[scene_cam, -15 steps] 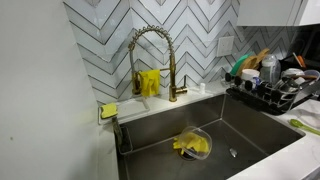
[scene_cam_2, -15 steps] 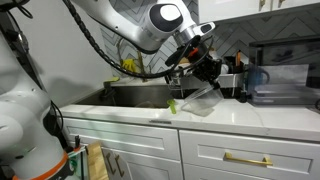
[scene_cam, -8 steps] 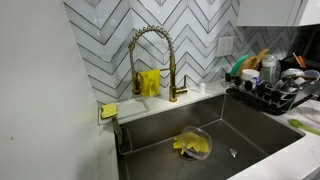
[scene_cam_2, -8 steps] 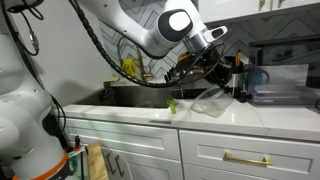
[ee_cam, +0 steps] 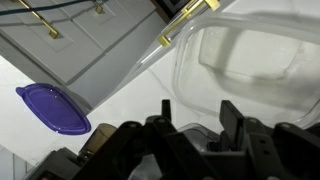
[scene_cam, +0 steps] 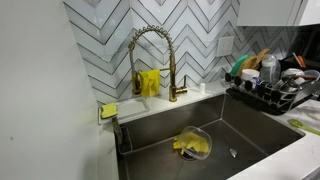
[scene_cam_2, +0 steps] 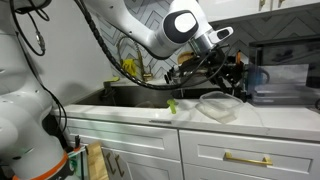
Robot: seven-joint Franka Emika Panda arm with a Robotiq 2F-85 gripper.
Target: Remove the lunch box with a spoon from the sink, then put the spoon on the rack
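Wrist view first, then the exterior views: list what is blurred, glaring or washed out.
Wrist view: the gripper is a dark, soft blur at the bottom; the countertop is washed out; the clear container carries pale glare. In an exterior view, a near white surface is featureless; in an exterior view the clear container barely separates from the bright countertop.

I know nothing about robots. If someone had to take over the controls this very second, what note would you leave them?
Gripper: low over the rim of the clear lunch box. It is opening, not clamped on the rim.
Lunch box: out of the sink, resting on the counter in front of the rack.
Spoon: probably the small green item lying on the counter beside the box, though it is too small to be sure.
Also around: a purple lid on the counter and a yellow item in the sink.
Done: box removed.
Left: finish letting go of the box, then put the spoon on the rack.
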